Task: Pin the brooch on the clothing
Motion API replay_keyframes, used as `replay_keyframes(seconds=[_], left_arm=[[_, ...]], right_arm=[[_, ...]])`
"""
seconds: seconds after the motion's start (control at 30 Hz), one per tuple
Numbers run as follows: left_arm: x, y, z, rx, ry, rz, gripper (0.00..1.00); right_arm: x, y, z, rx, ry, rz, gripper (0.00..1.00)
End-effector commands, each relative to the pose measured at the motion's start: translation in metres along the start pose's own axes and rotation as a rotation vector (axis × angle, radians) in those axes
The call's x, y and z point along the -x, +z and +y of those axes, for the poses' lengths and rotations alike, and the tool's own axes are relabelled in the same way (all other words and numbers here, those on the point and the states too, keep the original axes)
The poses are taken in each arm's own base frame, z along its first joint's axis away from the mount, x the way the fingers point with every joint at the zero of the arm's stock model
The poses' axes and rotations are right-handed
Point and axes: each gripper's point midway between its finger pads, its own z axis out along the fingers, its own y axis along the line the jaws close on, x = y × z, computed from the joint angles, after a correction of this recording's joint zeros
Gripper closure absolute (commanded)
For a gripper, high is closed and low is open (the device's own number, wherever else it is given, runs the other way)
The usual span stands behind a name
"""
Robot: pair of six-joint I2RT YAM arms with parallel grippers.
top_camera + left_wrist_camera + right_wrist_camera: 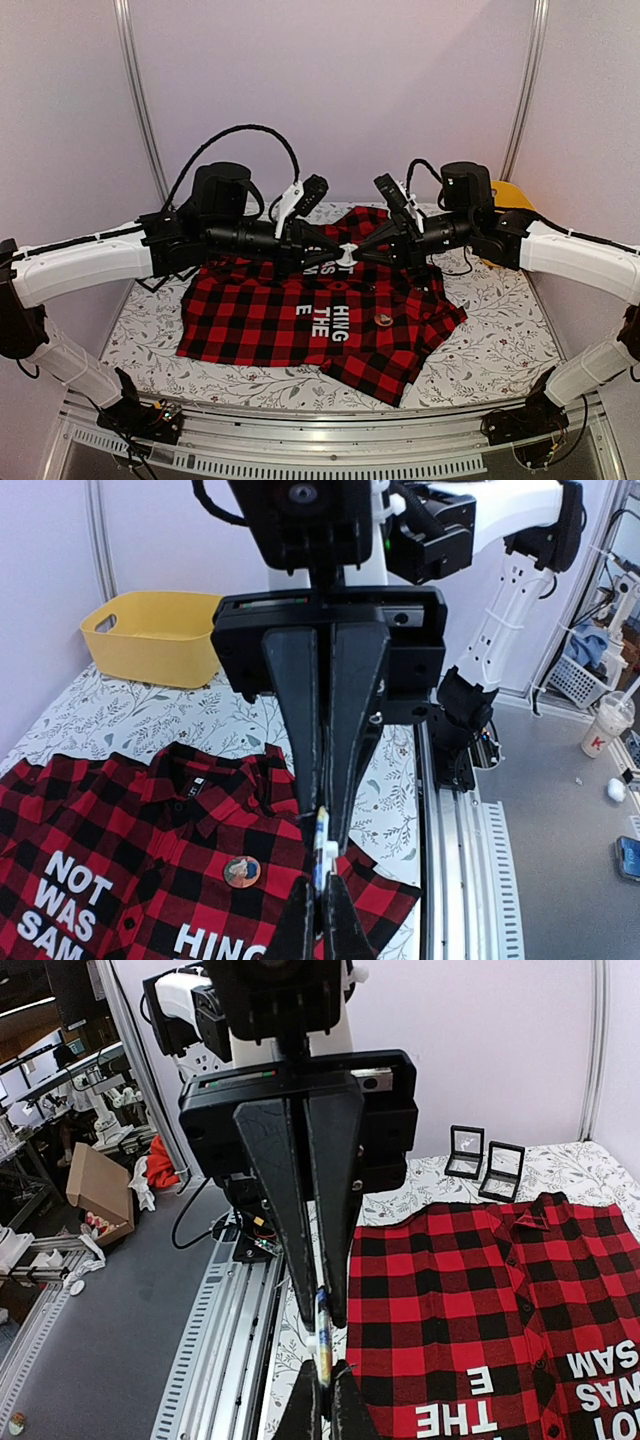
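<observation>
the red-and-black checked flannel shirt point(260, 320) with white block letters lies spread flat on the flower-patterned table cover point(480, 340), collar toward the far wall. a round brown badge point(241, 871) sits on the shirt front, just beside the letters "hing". above the middle of the shirt the two arms meet tip to tip. the left gripper point(333, 251) has its jaws pressed together on one end of a small thin white piece point(321, 848) with touches of blue and yellow. the right gripper point(360, 250) is likewise closed tight on the other end. what the piece is cannot be told, as it shows edge-on. a yellow plastic basket point(150, 635) stands at the far right corner of the table, and two small black-framed boxes point(465, 1150) stand beyond the collar.
</observation>
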Motion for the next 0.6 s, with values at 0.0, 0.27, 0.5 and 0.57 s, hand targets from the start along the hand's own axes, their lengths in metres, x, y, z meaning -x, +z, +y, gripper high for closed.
replay_keyframes(seconds=[0.0, 0.27, 0.5, 0.57], left_arm=[[0.016, 0.003, -0.006, -0.015, 0.034, -0.041, 1.00], [0.012, 0.001, -0.006, -0.016, 0.038, -0.083, 0.63], [0.013, 0.006, -0.006, -0.030, 0.013, -0.096, 0.78], [0.013, 0.008, -0.005, -0.037, 0.004, -0.086, 0.79]], right_arm=[[-0.005, 0.000, 0.001, -0.005, 0.011, 0.019, 1.00], [0.011, -0.008, 0.013, 0.007, -0.039, -0.030, 1.00], [0.013, -0.010, 0.017, 0.014, -0.041, -0.035, 1.00], [0.017, -0.011, 0.018, 0.014, -0.058, -0.048, 1.00]])
